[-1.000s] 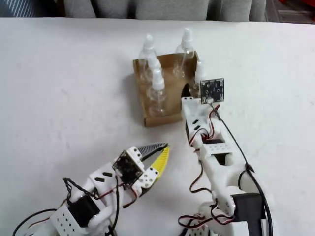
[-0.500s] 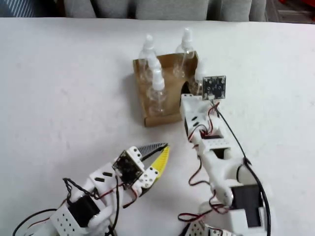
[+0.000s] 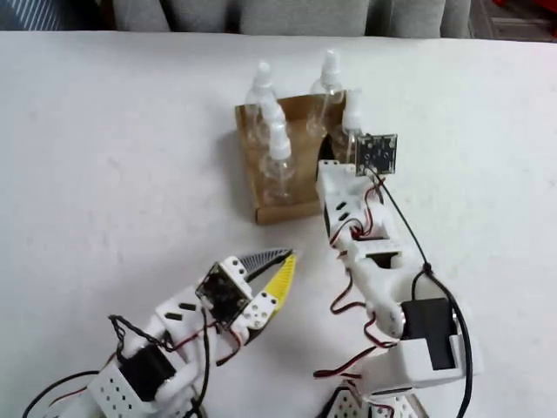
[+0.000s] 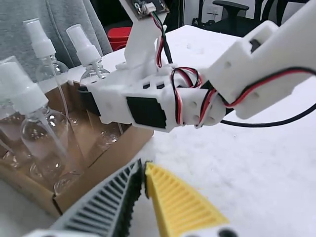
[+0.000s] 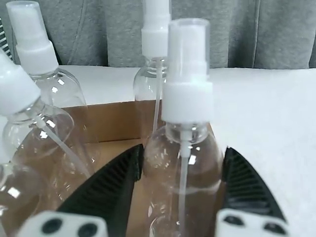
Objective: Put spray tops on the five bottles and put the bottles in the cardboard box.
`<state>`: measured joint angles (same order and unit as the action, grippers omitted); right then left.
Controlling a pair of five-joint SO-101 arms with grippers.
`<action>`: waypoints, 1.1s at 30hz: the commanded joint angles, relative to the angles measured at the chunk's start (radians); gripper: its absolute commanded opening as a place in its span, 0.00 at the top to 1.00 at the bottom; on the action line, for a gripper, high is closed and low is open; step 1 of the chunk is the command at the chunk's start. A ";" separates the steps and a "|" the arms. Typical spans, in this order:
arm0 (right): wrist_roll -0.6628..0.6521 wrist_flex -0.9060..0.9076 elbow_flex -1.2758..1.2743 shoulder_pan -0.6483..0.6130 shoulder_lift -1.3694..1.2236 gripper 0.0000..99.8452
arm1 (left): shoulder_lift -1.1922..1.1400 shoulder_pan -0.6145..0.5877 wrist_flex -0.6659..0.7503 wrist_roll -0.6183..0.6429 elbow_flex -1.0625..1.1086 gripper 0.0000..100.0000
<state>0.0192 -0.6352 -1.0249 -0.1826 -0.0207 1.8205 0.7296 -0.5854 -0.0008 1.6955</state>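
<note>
High view: white matte bench (image 3: 130,157), with a shallow brown cardboard box (image 3: 305,180) near the middle. Grey upholstered seat backs (image 3: 287,13) line the far edge, with a bit of red (image 3: 526,4) in the far corner.

Four clear plastic bottles with white spray tops (image 3: 278,161) stand upright in the box. Two are at the far wall and two are toward the left wall.

The right arm reaches over the box's right side. In the right wrist view, the right tool (image 5: 183,149) has its black ribbed fingers (image 5: 118,182) clamped on either flank of the fifth clear spray-topped bottle (image 5: 182,168). This bottle is upright at the box's right wall. Cannot tell if its base sits on the box floor.

The left tool (image 3: 285,257) is low over the bare bench, just short of the box's near wall. Its grey finger (image 4: 116,195) and yellow finger (image 4: 173,202) are pressed together, holding nothing.

The left wrist view shows the room behind: grey fabric (image 4: 59,15), a red item (image 4: 121,37) and a black office chair (image 4: 232,10).
</note>
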 commanded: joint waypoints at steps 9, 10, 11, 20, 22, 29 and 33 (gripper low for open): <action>0.003 -0.015 0.006 -0.001 -0.005 0.68 | 0.005 -0.012 0.005 -0.011 -0.003 0.98; 0.003 -0.015 0.006 -0.001 -0.007 0.67 | 0.005 -0.012 0.005 -0.011 -0.003 0.98; 0.003 -0.015 0.006 -0.001 -0.007 0.66 | 0.005 -0.012 0.005 -0.011 -0.003 0.98; 0.003 -0.015 0.006 -0.001 -0.002 0.67 | 0.005 -0.012 0.005 -0.011 -0.003 0.98; 0.003 -0.016 0.006 -0.001 0.002 0.67 | 0.005 -0.012 0.005 -0.011 -0.003 0.98; 0.011 -0.019 0.012 -0.002 0.004 0.66 | 0.005 -0.012 0.005 -0.011 -0.003 0.98; 0.009 -0.019 0.014 -0.024 0.004 0.58 | 0.005 -0.012 0.005 -0.011 -0.003 0.98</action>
<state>0.0192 -0.6352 -1.0265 -0.1841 -0.0345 1.8205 0.7296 -0.5854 -0.0008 1.6955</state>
